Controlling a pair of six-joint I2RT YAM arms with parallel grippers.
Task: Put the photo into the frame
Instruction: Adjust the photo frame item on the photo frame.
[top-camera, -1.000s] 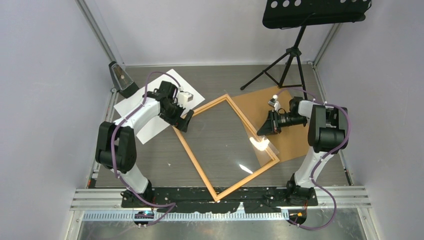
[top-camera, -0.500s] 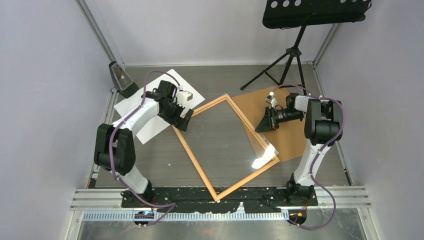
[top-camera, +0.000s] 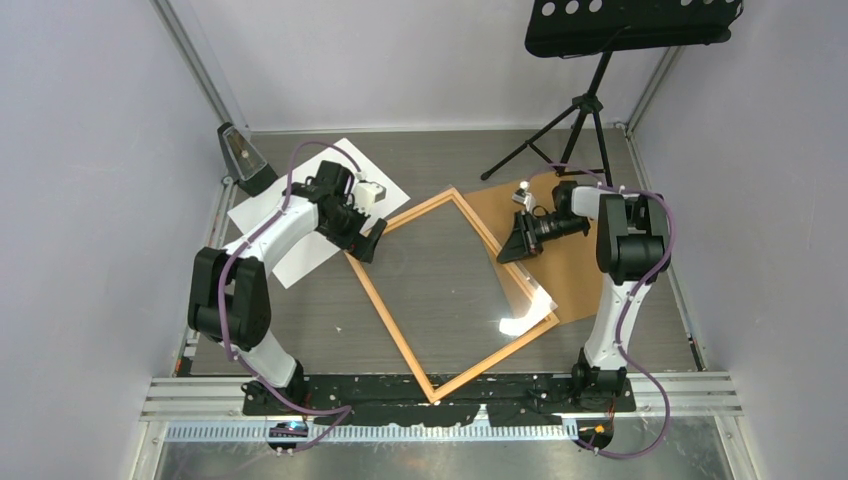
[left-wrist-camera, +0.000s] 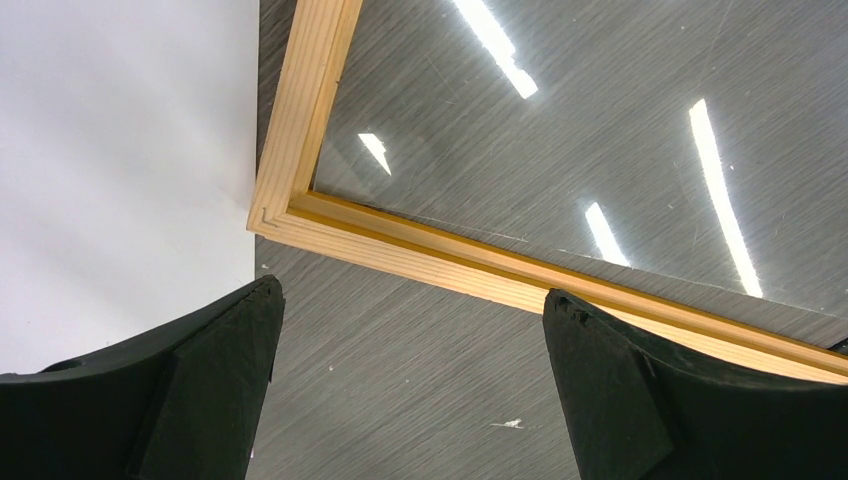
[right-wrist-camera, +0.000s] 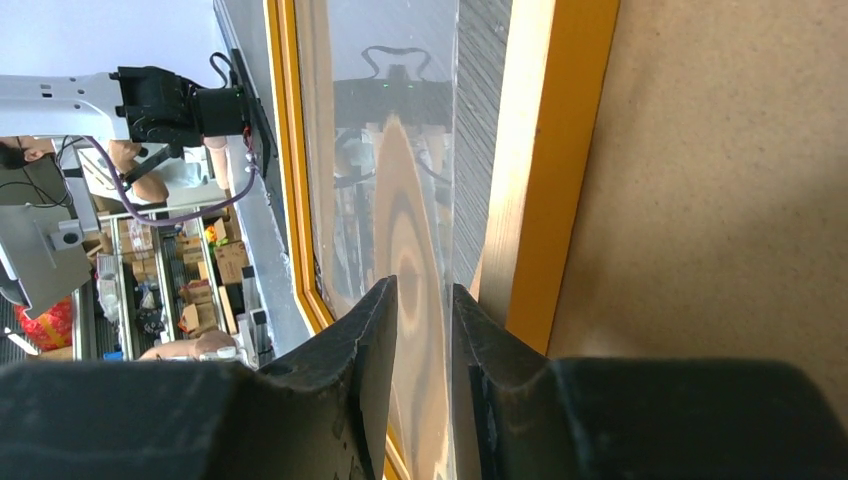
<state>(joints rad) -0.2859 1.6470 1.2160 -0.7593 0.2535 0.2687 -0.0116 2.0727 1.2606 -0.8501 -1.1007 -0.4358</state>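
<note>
Here, the right hand (right-wrist-camera: 423, 300) straddles an edge of the clear sheet (right-wrist-camera: 400, 150).

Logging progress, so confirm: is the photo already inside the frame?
No, the photo lies white side up outside the frame, beside its left corner.
</note>
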